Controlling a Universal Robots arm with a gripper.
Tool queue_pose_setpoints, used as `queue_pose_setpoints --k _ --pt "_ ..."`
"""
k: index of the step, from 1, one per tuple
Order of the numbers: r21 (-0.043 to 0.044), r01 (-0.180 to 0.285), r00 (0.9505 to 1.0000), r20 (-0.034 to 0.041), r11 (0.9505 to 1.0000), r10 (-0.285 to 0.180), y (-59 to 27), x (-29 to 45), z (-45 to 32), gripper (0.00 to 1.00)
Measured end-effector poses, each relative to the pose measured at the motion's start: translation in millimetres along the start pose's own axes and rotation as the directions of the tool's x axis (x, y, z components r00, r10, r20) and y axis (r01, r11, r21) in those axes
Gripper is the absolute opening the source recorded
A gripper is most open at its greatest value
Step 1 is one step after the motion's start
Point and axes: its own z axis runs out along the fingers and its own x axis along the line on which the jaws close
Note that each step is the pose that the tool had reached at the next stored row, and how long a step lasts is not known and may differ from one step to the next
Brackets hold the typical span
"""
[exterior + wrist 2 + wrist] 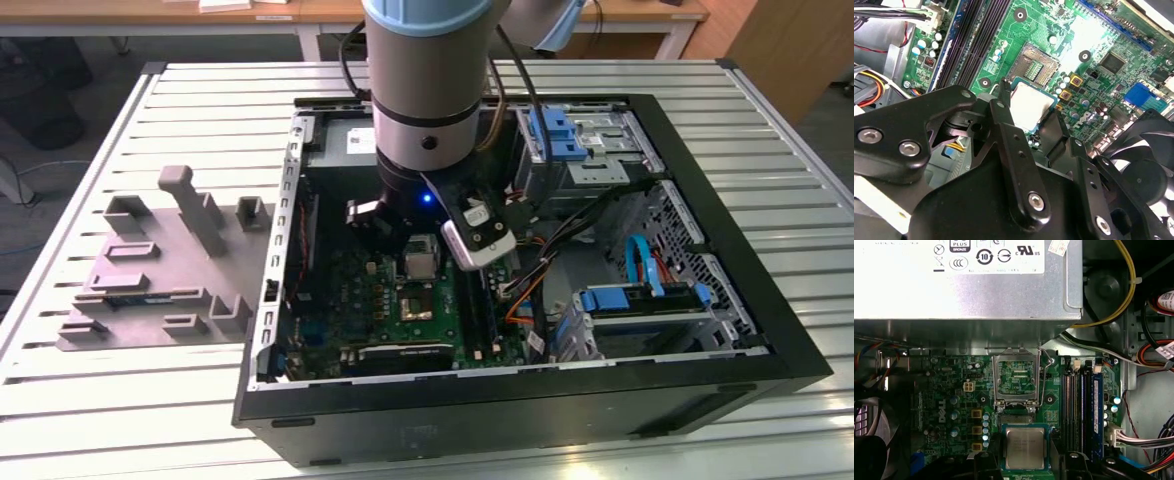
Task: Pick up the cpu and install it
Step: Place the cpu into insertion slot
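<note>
Silvery metal cpu (1024, 447), glossy green circuit board (944, 385), dull grey metal power-supply box (964, 295)

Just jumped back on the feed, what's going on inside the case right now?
The arm's gripper is down inside the open computer case, and its jaws appear closed on the cpu. The chip is over the motherboard, right beside the socket rather than in it. The socket looks empty and its metal frame is flipped open, so the cpu is picked up but not yet installed.
</note>
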Motion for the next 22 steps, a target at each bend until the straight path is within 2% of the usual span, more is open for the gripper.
queue_pose_setpoints --k 4,10,19,22 --pt "-0.0003 0.0 1.0 0.0001 1.0 0.0 0.0 0.0 0.3 0.47" --pt "-0.0002 0.001 1.0 0.0001 1.0 -0.001 -7.7 -0.1 10.7 0.47" --pt "-0.0002 0.005 1.0 -0.0001 1.0 -0.005 -9.5 -0.1 27.1 0.47" --pt "-0.0001 0.01 0.9999 -0.0003 0.9999 -0.01 -9.8 0.0 29.5 0.47"
